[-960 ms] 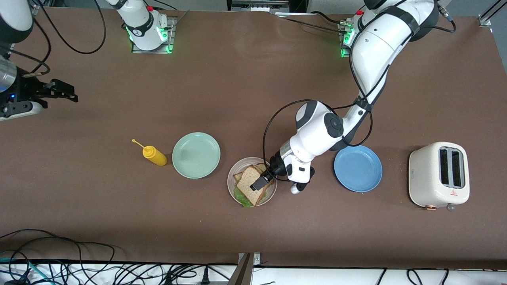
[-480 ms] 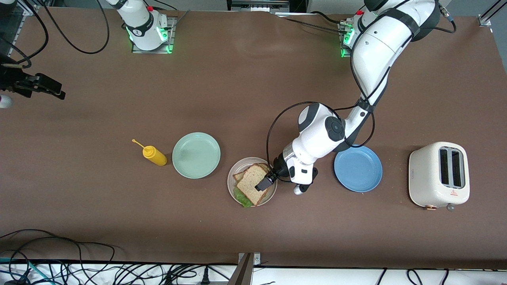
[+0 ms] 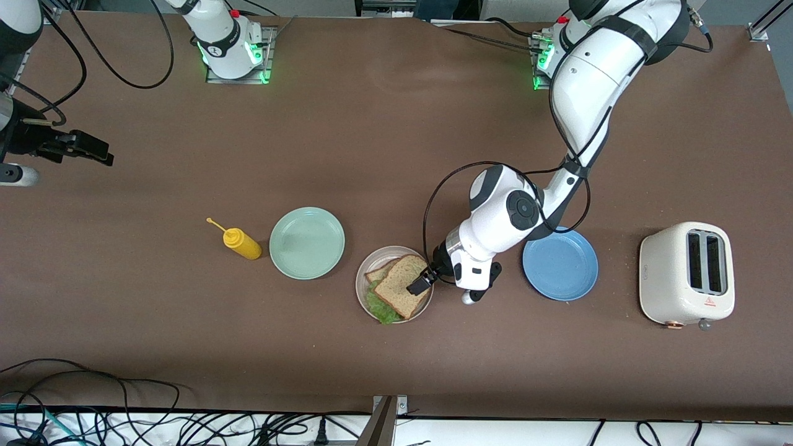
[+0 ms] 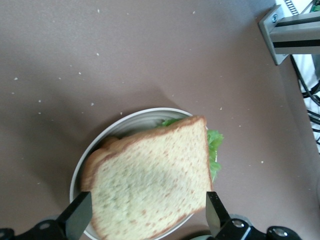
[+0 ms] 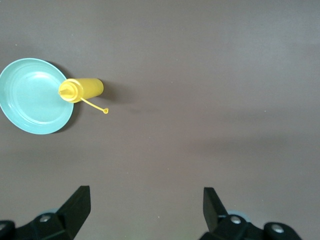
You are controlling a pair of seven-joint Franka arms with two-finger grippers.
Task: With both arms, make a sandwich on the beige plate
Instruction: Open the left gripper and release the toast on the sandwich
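The sandwich (image 3: pixel 399 286) lies on the beige plate (image 3: pixel 359 286). Its top brown slice (image 4: pixel 150 185) sits askew over a green lettuce leaf (image 3: pixel 376 306) and the lower slice. My left gripper (image 3: pixel 420 284) hangs low over the plate's rim on the side toward the left arm's end. It is open, and its fingers (image 4: pixel 80 216) stand apart on either side of the top slice without pinching it. The lettuce (image 4: pixel 215 150) pokes out past the bread over the plate (image 4: pixel 125 122). My right gripper (image 3: pixel 99 152) waits open over bare table at the right arm's end, holding nothing (image 5: pixel 145 210).
A mint-green plate (image 3: pixel 306 243) and a yellow squeeze bottle (image 3: pixel 243 243) stand beside the beige plate toward the right arm's end. A blue plate (image 3: pixel 560 265) and a cream toaster (image 3: pixel 686 274) stand toward the left arm's end. Cables run along the table's near edge.
The left gripper has come down lower, and the top slice has shifted a little with it. The right gripper has drifted slightly at its end of the table.
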